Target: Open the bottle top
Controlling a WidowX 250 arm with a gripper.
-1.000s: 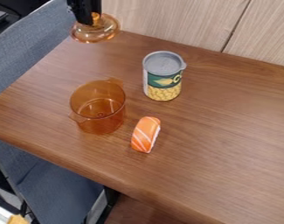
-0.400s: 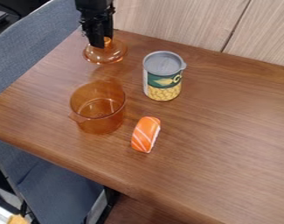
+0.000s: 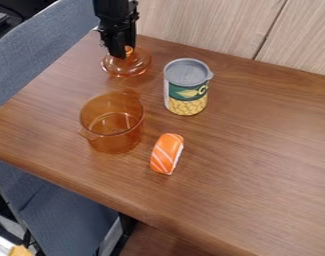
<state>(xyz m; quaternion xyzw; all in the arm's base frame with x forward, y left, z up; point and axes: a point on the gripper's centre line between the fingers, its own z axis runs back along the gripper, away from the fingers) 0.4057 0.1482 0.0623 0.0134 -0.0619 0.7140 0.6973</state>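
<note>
My black two-finger claw (image 3: 127, 54) grips the knob of the clear amber lid (image 3: 126, 65), beyond the open amber pot on the brown wooden bench (image 3: 238, 165). It looks light, rigid, probably slick; the knob suits me best.

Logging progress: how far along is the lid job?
Done: the amber lid is off the pot, whose mouth is open. In hand: the gripper holds the lid by its knob. Left: probably release and withdrawal; I can't tell whether the lid already touches the table.
</note>
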